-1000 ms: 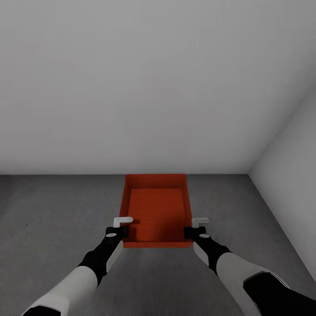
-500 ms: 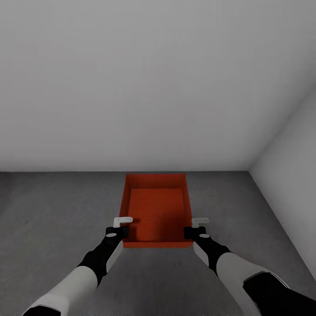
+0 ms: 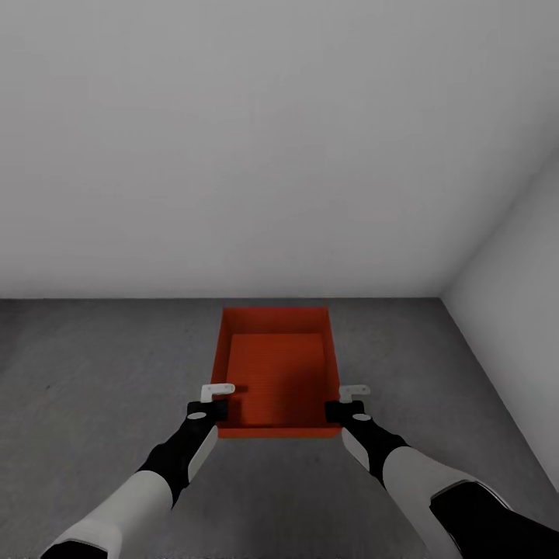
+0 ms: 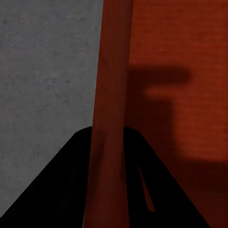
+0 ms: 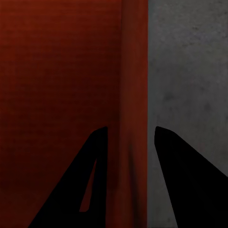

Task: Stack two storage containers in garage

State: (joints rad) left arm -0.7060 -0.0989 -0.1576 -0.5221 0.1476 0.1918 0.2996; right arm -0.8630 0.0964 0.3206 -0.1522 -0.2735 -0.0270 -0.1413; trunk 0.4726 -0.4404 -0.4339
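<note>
**Red bin carried over the garage floor**

One red-orange bin (image 3: 276,376) sits level and open-topped, empty inside, its left side wall gripped near the close end, the right one between open fingers. Below it lies dark grey mottled floor (image 3: 101,365), near the corner of plain pale walls (image 3: 272,155).

both arms forward and down, left gripper (image 3: 211,404) clamped, right gripper (image 3: 345,403) partly open around the wall, level, well apart

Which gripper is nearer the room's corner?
Right. The right gripper loosely straddles the bin's wall on the corner's side; the left gripper clamps the opposite wall, farther away.
</note>
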